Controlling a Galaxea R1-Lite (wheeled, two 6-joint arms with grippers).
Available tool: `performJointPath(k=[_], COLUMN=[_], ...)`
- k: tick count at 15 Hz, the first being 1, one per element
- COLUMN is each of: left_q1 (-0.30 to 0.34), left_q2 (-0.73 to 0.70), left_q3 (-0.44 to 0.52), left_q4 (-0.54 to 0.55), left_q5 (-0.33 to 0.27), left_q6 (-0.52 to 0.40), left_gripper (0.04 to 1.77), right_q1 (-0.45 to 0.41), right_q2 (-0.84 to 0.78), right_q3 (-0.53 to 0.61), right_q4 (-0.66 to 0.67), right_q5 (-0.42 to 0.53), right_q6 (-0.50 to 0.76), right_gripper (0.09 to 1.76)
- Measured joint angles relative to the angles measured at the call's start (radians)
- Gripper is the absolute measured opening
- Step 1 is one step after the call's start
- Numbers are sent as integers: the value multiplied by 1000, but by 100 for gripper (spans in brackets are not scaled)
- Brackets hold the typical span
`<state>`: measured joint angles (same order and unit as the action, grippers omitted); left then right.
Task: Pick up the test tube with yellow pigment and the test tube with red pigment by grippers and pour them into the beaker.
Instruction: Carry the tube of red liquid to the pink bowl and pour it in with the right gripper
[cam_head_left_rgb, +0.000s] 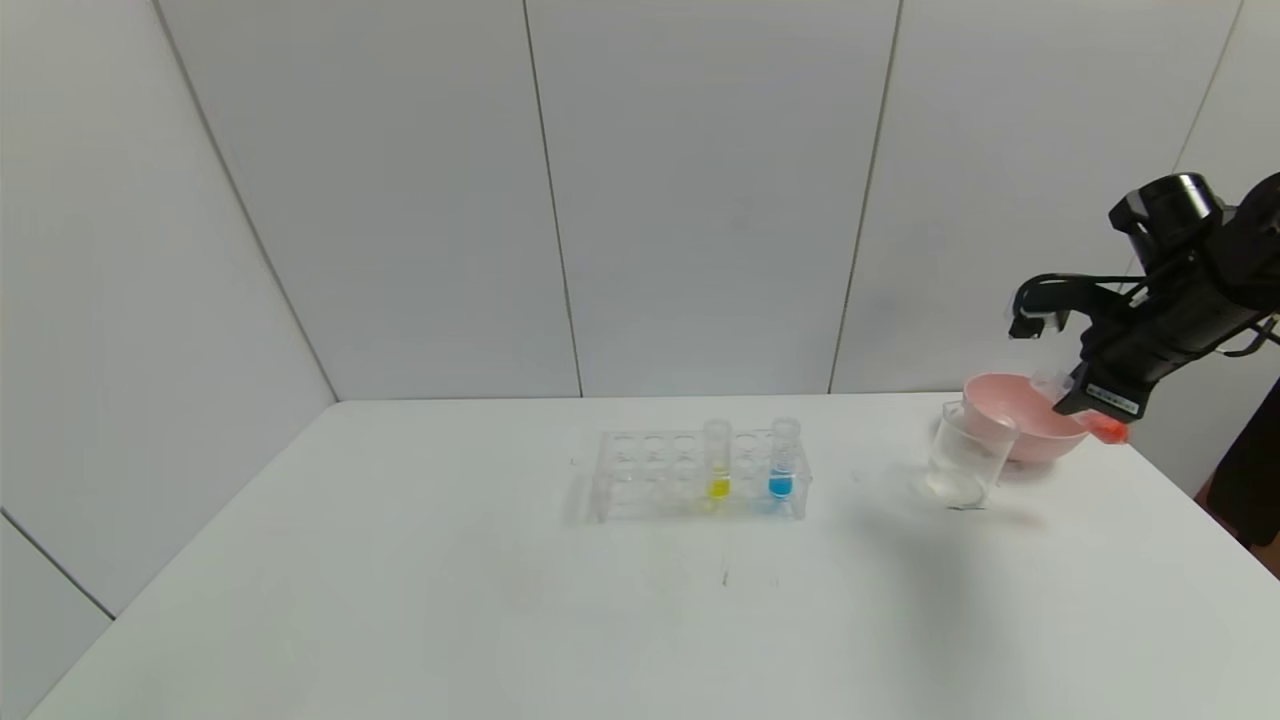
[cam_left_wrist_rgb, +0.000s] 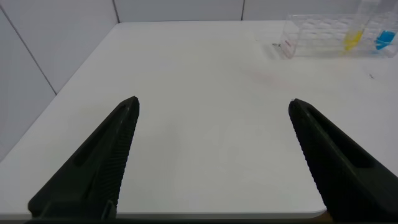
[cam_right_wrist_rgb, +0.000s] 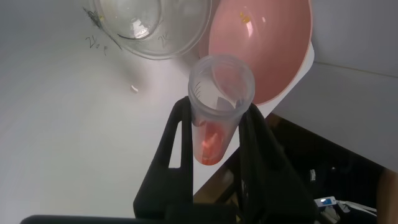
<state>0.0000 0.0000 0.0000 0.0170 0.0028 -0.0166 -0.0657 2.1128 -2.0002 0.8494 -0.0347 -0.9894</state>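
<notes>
Black right gripper (cam_head_left_rgb: 1085, 410), at frame right over the pink bowl (cam_head_left_rgb: 1000, 400), pinches the test tube with red pigment (cam_right_wrist_rgb: 214, 115); left gripper (cam_left_wrist_rgb: 214, 155) fingers are spread.

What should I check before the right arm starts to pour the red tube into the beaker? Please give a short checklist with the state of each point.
1. Grip: the right gripper is shut on the test tube with red pigment, one finger on each side. Ok.
2. Contents: red liquid sits at the tube's closed end; none seen spilled. Ok.
3. Tube mouth over the beaker: in the head view it lies over the pink bowl, beside the beaker. Not ok.
4. Beaker upright on the table. Ok.
5. The test tube with yellow pigment stands in the rack, beside the blue tube. Ok.
6. Left gripper open, away from the beaker. Ok.
</notes>
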Motion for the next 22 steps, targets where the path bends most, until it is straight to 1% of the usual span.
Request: performJointPath(k=[5, 8, 10, 13, 17, 22], left_q1=[0, 0, 0, 0, 0, 0], left_q2=[0, 0, 0, 0, 0, 0], left_q3=[0, 0, 0, 0, 0, 0], left_q4=[0, 0, 0, 0, 0, 0], left_q5=[0, 0, 0, 0, 0, 0], left_q6=[0, 0, 0, 0, 0, 0], left_gripper=[172, 172, 172, 172, 172, 172], right_q1=[51, 69, 75, 81, 101, 127], right_q2=[28, 39, 41, 44, 59, 83], right_q3=[0, 0, 0, 0, 0, 0], right_q4=[-44, -44, -44, -49, -77, -108], right_q5=[-139, -177, -219, -231, -321, -403], right_q6=[-1, -14, -58, -95, -133, -183], right_gripper=[50, 50, 50, 50, 50, 50])
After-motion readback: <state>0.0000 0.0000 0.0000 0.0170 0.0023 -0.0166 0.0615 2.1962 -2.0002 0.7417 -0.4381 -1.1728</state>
